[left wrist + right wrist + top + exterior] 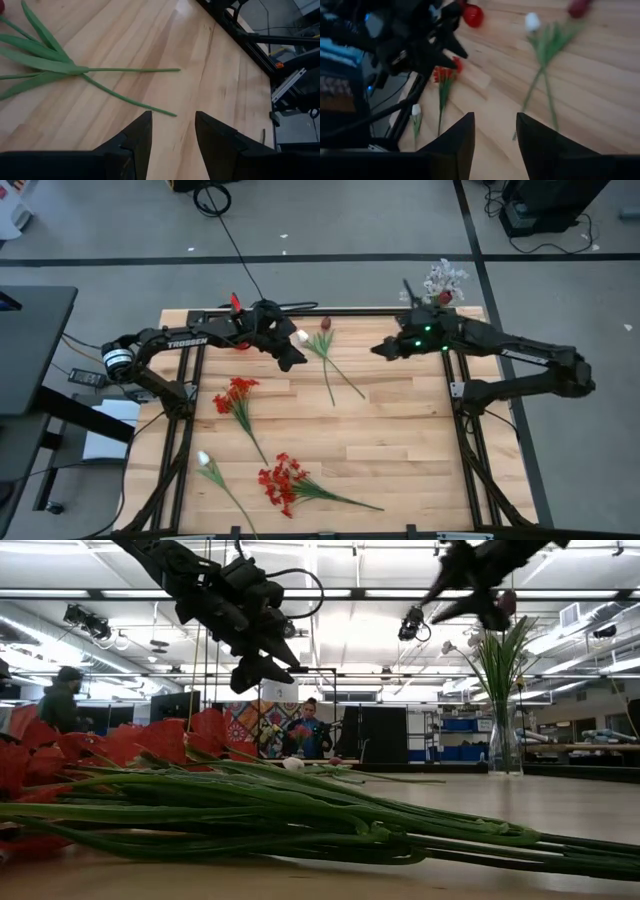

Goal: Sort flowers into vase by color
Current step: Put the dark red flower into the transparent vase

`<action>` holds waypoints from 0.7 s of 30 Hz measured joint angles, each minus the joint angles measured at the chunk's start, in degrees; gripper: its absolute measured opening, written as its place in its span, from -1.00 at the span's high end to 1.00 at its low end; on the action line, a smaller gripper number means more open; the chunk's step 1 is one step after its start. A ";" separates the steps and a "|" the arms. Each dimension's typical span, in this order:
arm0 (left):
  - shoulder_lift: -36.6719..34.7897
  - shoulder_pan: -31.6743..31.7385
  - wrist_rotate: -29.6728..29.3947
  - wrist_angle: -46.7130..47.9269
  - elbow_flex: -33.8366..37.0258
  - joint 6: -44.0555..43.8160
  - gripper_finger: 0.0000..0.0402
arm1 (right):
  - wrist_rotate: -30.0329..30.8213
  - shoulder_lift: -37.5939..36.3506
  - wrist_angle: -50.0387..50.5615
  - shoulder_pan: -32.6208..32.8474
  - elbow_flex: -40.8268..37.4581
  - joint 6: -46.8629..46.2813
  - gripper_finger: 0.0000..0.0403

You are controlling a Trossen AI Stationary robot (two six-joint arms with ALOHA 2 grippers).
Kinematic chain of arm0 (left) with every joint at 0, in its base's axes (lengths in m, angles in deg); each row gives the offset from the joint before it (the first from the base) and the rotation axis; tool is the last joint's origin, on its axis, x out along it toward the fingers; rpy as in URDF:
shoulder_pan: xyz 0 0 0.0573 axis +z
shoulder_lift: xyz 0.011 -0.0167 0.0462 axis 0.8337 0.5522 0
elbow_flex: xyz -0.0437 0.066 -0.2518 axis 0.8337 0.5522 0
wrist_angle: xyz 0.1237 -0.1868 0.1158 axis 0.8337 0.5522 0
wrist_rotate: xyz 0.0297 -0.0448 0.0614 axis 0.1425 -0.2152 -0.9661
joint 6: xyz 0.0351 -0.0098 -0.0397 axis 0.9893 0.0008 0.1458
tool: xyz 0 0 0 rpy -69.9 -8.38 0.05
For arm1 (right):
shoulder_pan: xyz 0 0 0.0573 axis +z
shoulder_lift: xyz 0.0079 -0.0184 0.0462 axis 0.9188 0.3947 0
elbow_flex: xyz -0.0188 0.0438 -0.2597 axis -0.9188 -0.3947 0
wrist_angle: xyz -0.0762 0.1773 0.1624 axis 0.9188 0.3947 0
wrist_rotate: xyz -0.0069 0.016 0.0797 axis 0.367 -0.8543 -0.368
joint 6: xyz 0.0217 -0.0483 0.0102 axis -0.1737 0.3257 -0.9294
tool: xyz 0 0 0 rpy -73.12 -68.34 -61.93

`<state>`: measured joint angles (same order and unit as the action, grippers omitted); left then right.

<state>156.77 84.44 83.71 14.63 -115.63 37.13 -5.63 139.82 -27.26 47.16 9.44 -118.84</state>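
Observation:
A white tulip bud (300, 337) and a maroon tulip bud (325, 323) lie at the table's far middle, their green stems (127, 70) crossing toward the centre. Two red clusters (237, 392) (280, 480) and another white tulip (205, 462) lie nearer the left and front. A glass vase (505, 735) at the far right corner holds pale sprigs (445, 278). My left gripper (293, 360) hangs open above the tulip stems; in its wrist view (172, 116) the stem ends lie just ahead of the fingers. My right gripper (379, 350) hovers open to the right of the tulips (495, 116).
A red object (237, 305) sits at the far left edge behind my left arm. The black table frame (455, 385) runs along the sides. Bare wood (400, 450) lies at centre right. People (312, 730) stand in the room behind the table.

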 joint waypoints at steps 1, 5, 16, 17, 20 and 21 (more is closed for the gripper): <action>0.00 0.02 -0.02 0.06 0.00 0.02 0.22 | 0.78 1.23 -1.70 1.01 0.00 0.75 0.26; 0.00 0.02 -2.68 1.42 0.00 2.19 0.22 | 6.32 6.41 -5.22 4.85 -0.02 2.98 0.29; 0.00 -1.86 -3.46 3.37 0.00 3.49 0.23 | 14.49 23.66 -17.73 9.54 -0.04 7.87 0.32; 0.00 -2.01 -3.47 3.40 0.00 3.45 0.23 | 13.84 25.31 -19.32 9.39 -0.04 6.43 0.32; 0.00 -2.18 -3.92 3.41 0.00 2.89 0.26 | 10.23 30.39 -23.12 8.64 -0.02 2.29 0.32; 0.00 -2.18 -4.17 3.47 0.00 2.71 0.27 | 9.00 32.03 -23.35 8.52 0.27 1.88 0.32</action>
<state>156.77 82.26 79.53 18.11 -115.63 39.84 3.37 171.85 -50.61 55.69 9.71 -116.96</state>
